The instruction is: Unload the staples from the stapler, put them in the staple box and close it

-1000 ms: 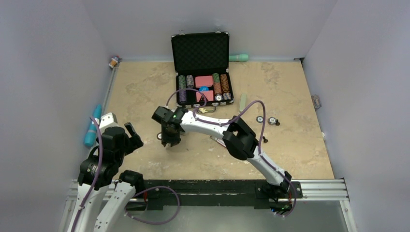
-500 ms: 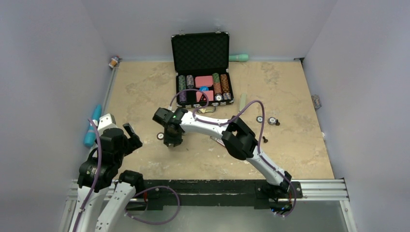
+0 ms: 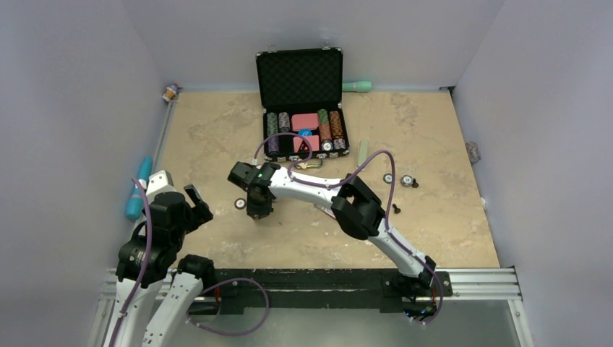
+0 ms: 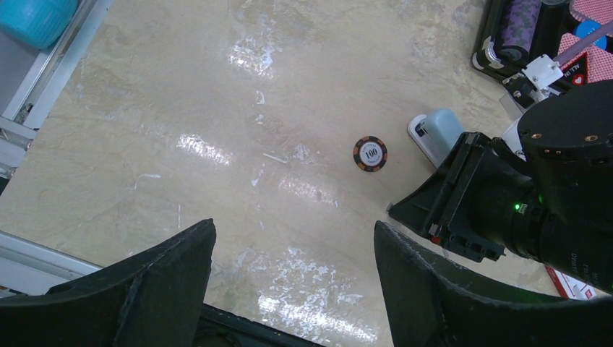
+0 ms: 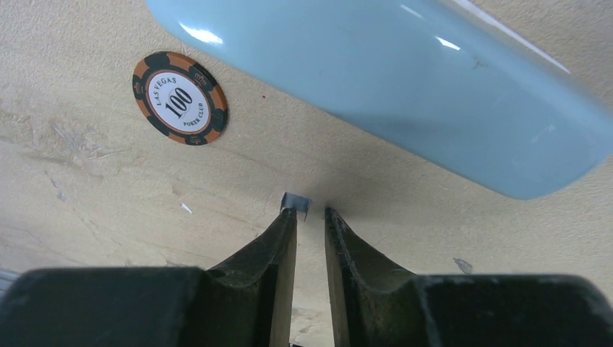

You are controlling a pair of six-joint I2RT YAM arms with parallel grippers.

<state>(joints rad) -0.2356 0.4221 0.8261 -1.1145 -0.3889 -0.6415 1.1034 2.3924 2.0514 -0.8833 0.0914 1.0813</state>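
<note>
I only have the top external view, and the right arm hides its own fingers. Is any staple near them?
Observer: Yes. The right wrist view shows a small silver staple piece at the fingertips of the right gripper.
Operator: Is it gripped?
Observer: I cannot tell. The fingers stand nearly shut, with a thin gap between them.
Operator: Where is the stapler?
Observer: The light blue stapler lies just beyond those fingertips, apart from them.

Tabletop (image 4: 217, 108): beige stone-look, smooth, glossy, strong glare patches. Stapler (image 5: 405, 94): pale blue plastic, smooth, shiny. Staples (image 5: 296, 203): bare silvery metal. Poker chip (image 5: 180, 98): matt, white printed centre label. Right gripper (image 5: 311, 213) fingers (image 5: 278, 253): black, matt, slightly grainy plastic. Case (image 3: 299, 78): black dimpled foam lining, bright metal edge trim.
</note>
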